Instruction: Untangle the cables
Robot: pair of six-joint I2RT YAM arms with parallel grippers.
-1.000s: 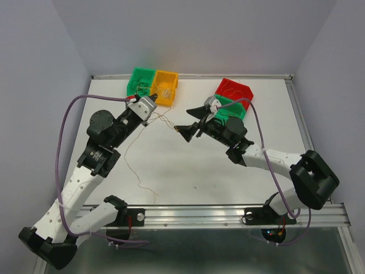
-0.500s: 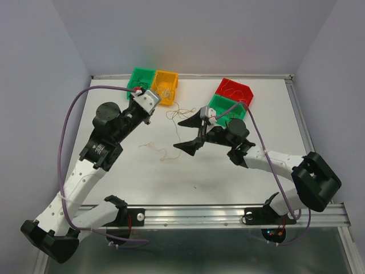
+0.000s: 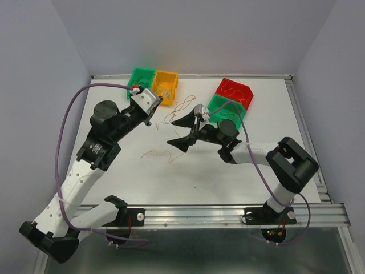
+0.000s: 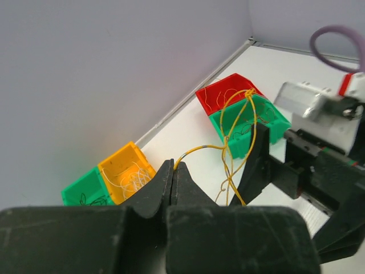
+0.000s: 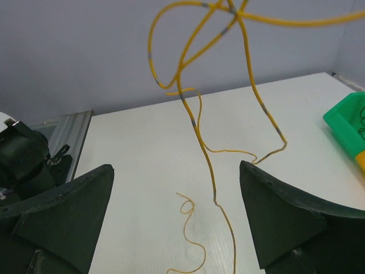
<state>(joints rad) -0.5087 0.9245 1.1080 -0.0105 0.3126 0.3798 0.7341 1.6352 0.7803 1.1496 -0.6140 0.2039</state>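
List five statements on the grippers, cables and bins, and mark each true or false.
1. The left gripper is shut on the yellow cable. True.
2. The right gripper clamps that cable. False: its jaws stand wide open and the cable hangs between them, unheld.
3. The orange bin stands beside a green bin. True.
4. The red bin holds nothing. False: thin cables lie in it.
5. Every cable is lifted off the table. False: a loose strand lies on it.
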